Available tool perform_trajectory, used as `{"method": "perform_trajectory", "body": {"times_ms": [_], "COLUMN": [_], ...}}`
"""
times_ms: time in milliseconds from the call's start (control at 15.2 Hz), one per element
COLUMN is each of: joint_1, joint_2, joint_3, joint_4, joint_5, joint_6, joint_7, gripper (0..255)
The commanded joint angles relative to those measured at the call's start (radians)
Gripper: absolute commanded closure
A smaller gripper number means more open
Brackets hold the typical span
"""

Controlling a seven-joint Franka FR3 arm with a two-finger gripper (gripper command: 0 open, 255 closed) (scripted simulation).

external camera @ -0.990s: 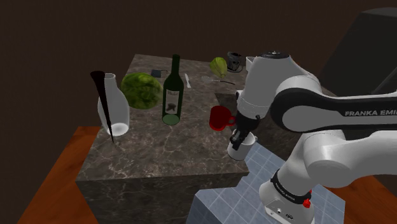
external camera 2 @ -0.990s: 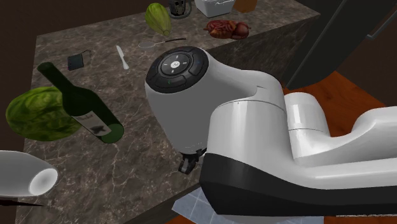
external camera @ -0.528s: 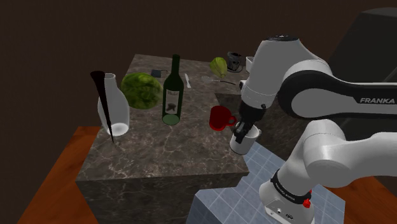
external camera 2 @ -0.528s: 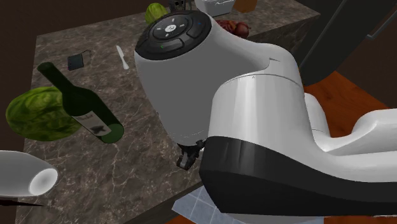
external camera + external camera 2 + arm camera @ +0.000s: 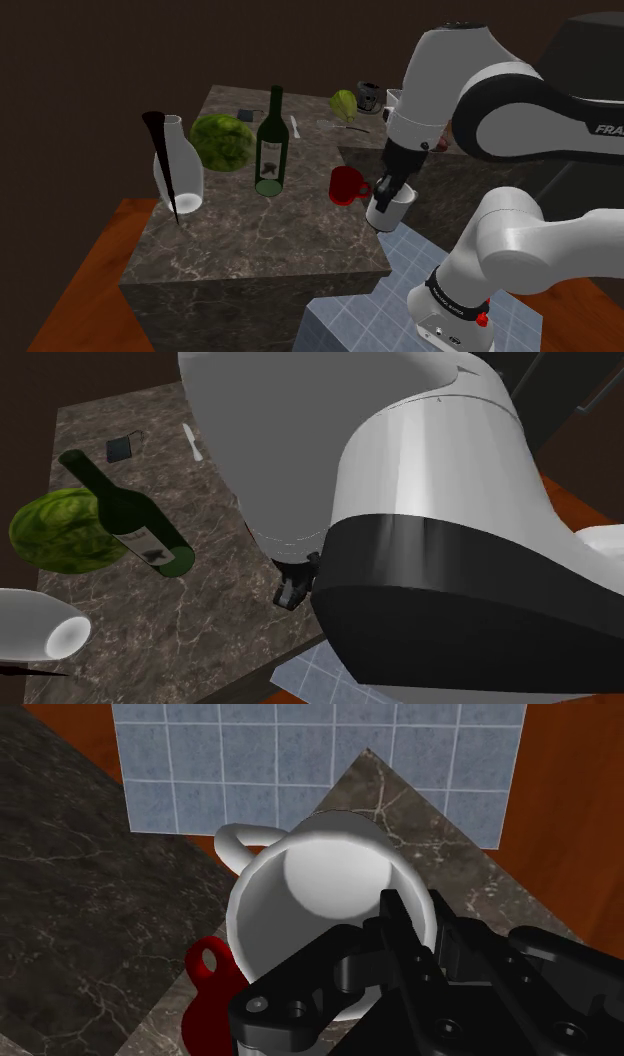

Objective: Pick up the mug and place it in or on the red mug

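Observation:
My black gripper (image 5: 387, 194) is shut on the rim of a white mug (image 5: 389, 213), which hangs a little above the near right corner of the dark marble counter (image 5: 250, 240). In the wrist view the fingers of the gripper (image 5: 413, 922) clasp the wall of the white mug (image 5: 310, 894), one inside and one outside. Its handle points away from the fingers. The red mug (image 5: 346, 186) stands upright on the counter, just to the shoulder view's left of the held mug. In the wrist view the red mug (image 5: 207, 996) is partly covered by the white one.
A green wine bottle (image 5: 271, 150), a green melon-like ball (image 5: 221, 141) and a white vase (image 5: 179, 170) with a black stick stand further left on the counter. Small items lie at the back edge (image 5: 345, 104). Blue floor tiles (image 5: 350, 315) lie below the corner.
The arm has risen and carried the white mug up off the counter, slightly toward the shoulder view's right. The red mug has not moved.

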Motion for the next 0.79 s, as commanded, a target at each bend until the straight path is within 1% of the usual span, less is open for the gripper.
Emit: {"method": "perform_trajectory", "body": {"times_ms": [0,726], "joint_1": [-0.003,-0.017], "joint_2": [0.002,0.025], "joint_3": [-0.004,-0.027], "joint_4": [0.03,0.187], "joint_5": [-0.004,-0.028], "joint_6": [-0.028,-0.161], "joint_7": [0.0,-0.004], "gripper": [255,255]}}
